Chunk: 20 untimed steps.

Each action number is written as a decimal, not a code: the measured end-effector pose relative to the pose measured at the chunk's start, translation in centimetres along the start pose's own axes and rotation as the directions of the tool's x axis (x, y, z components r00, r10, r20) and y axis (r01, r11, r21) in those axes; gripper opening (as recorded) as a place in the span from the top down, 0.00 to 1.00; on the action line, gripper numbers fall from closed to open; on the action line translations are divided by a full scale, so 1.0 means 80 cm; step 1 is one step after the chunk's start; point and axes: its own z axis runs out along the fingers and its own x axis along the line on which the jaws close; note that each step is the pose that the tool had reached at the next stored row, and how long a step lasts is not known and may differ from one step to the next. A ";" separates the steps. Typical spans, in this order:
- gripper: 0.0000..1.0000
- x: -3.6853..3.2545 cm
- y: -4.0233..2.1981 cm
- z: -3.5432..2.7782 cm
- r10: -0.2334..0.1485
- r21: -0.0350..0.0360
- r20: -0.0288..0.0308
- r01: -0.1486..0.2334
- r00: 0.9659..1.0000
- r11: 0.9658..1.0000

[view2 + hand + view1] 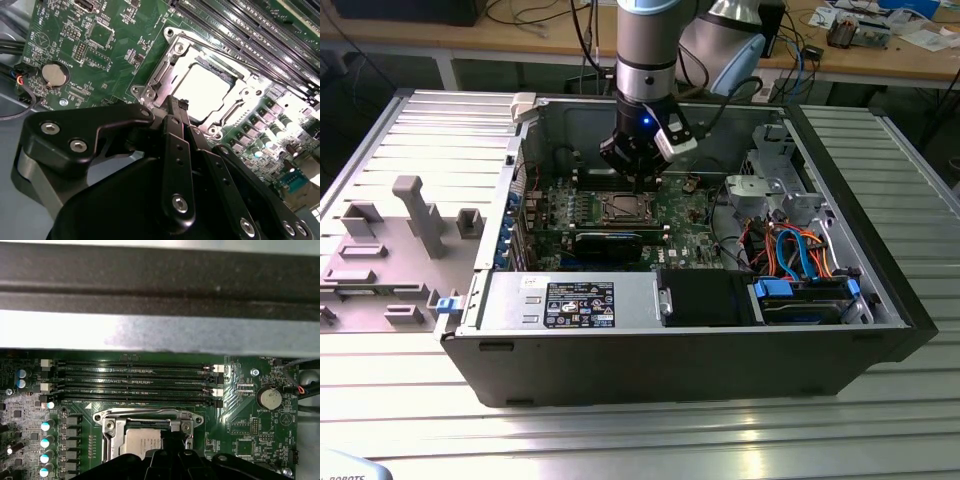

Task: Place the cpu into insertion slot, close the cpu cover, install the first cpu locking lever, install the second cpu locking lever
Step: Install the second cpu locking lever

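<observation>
Your gripper (176,107) sits low over the motherboard (685,215), its black fingers (175,150) drawn together with nothing between them, the tips just at the edge of the CPU socket. In the exterior view you'll find the gripper (638,172) at upper centre of the frame, hanging from the arm inside the open computer case (880,270).

The cpu (202,90) already lies flat in the socket, its bright metal top showing through the window of the cpu cover (222,60), which is down around it. In the first wrist view the cpu (137,444) is at lower centre, with the cover (147,415) framing it and the gripper's dark body hiding its lower part. Whether either locking lever is latched, you cannot tell from here.

Around the socket, note what crowds you: the row of memory slots (135,382) runs just beyond the cover, and past them a grey metal case wall (160,335) spans the upper half of that frame. A round coin battery (269,398) sits to the right of centre, with thin wires near it. In the exterior view, a black card (608,243) lies just below the socket, the power supply (570,300) sits lower left, and orange and blue cables (795,250) bundle at right over the drive bay.
</observation>
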 end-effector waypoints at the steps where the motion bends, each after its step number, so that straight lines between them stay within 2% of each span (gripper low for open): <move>1: 0.89 0.0000 -0.0004 0.0001 0.000 0.000 0.000 0.000 1.000 1.000; 8: 0.89 0.0001 -0.0046 0.0000 0.000 0.000 0.000 0.000 1.000 1.000; 20: 0.89 0.0001 -0.0057 0.0000 0.000 0.000 0.000 0.000 1.000 1.000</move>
